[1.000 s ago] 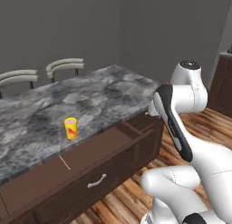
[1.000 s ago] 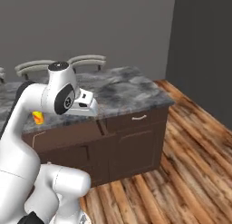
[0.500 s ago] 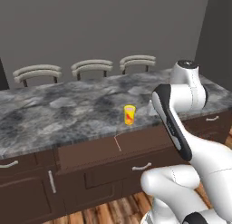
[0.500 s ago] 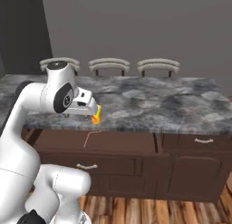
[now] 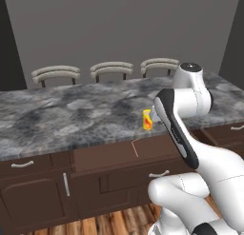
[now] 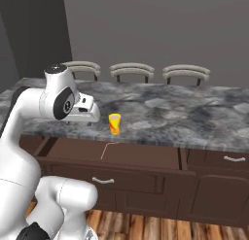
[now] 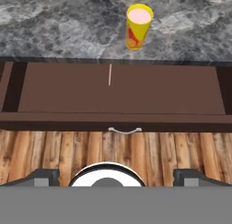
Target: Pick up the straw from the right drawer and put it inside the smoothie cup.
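Drawer (image 7: 122, 96) pulled out under the counter (image 7: 54, 32). Straw (image 7: 109, 75) lies flat inside, near the back, just below the cup (image 7: 137, 26) on the counter edge. Gripper (image 7: 115, 175) hangs above the floor in front, jaws wide apart, holding nothing, well apart from straw.

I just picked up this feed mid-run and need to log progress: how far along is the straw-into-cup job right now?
Done: the middle drawer stands pulled open. In hand: nothing yet; the gripper is open and empty, looking down on the drawer from above. Left: the straw lies loose on the drawer bottom and needs grasping, lifting and dropping into the smoothie cup, which stands upright on the counter just behind the drawer.
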Robot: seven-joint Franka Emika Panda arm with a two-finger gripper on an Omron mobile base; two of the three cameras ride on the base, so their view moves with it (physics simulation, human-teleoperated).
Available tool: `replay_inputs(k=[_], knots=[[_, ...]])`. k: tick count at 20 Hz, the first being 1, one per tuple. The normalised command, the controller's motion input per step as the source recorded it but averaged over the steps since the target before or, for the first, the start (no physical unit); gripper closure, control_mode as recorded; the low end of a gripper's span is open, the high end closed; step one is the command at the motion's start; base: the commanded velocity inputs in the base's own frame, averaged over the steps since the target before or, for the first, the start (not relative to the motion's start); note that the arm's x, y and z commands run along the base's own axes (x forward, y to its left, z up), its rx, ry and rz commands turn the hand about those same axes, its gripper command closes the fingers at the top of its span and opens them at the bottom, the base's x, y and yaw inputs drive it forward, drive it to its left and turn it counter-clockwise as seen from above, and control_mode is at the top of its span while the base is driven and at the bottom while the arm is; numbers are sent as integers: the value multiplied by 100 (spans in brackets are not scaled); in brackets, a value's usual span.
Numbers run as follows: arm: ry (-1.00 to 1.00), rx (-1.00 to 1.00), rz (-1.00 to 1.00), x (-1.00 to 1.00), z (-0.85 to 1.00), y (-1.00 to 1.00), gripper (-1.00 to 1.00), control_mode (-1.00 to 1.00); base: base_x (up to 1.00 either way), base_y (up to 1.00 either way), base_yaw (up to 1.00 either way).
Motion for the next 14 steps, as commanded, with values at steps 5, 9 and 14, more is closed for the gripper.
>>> replay_inputs(k=[5,9,14], knots=[[0,0,0,0,0,0,-100,100,0,0,0],[10,0,0,14,-4,0,-100,-100,0,0,0],[15,0,0,42,-29,-2,-100,-100,0,0,0]])
